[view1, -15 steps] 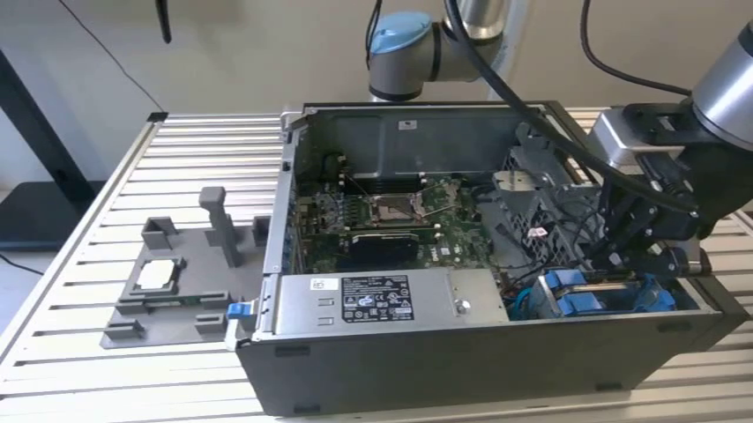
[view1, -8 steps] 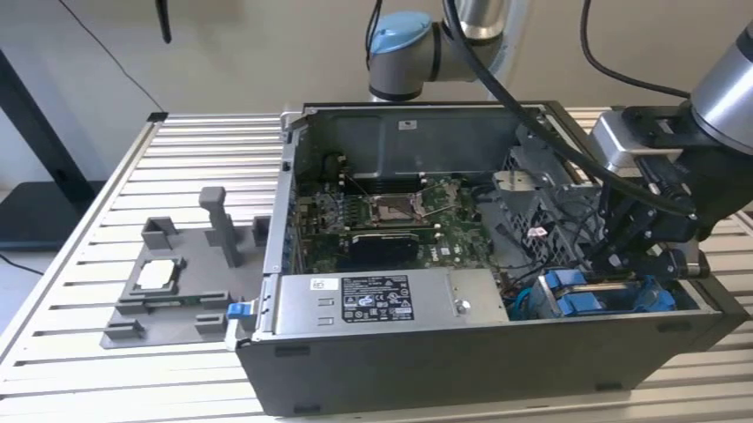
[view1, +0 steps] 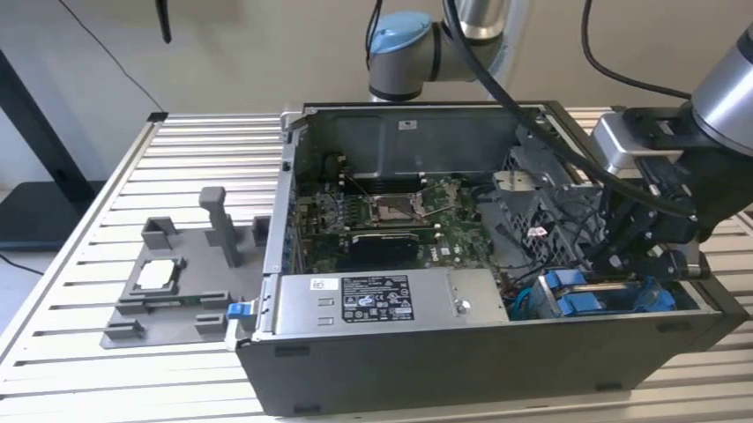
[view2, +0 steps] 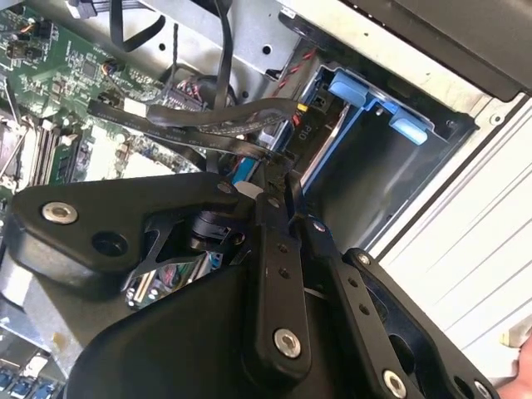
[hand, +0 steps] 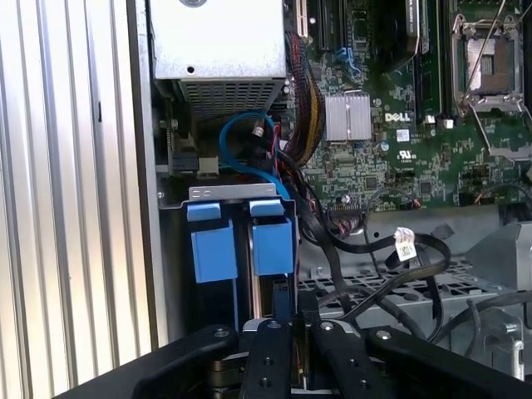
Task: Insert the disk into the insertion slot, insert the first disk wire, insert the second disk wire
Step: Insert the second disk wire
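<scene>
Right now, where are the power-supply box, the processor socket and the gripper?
power-supply box [view1: 379, 302]: exterior view, on its printed label.
processor socket [view1: 393, 207]: exterior view, on its square metal frame.
gripper [hand: 283, 293]: first wrist view, at its fingertips by the blue fittings.

In the exterior view the gripper [view1: 622, 256] reaches down at the right of the frame into the insertion slot [view1: 606, 298], its fingertips hidden behind dark cables and the blue fittings; the arm is cut off by the top and right edges. In both wrist views the black gripper body covers the lower frame; whether the fingers grip anything cannot be told
</scene>
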Robot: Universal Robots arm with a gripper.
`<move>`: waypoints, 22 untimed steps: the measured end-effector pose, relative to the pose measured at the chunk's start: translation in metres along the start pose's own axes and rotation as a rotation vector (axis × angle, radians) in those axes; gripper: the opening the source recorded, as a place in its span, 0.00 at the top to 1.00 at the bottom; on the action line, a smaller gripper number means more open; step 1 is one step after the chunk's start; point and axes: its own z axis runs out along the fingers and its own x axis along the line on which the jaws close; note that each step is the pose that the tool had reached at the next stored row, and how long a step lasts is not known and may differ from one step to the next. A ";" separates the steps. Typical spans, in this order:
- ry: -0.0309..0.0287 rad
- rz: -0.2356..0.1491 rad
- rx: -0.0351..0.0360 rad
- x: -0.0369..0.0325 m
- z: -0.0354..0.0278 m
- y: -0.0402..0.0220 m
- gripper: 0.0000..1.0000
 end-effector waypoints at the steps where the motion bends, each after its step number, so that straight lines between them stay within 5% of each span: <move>1: 0.0000 0.001 0.0001 0.0000 0.0002 0.0000 0.84; 22: -0.0006 0.012 0.0019 0.0011 0.0060 -0.0002 0.84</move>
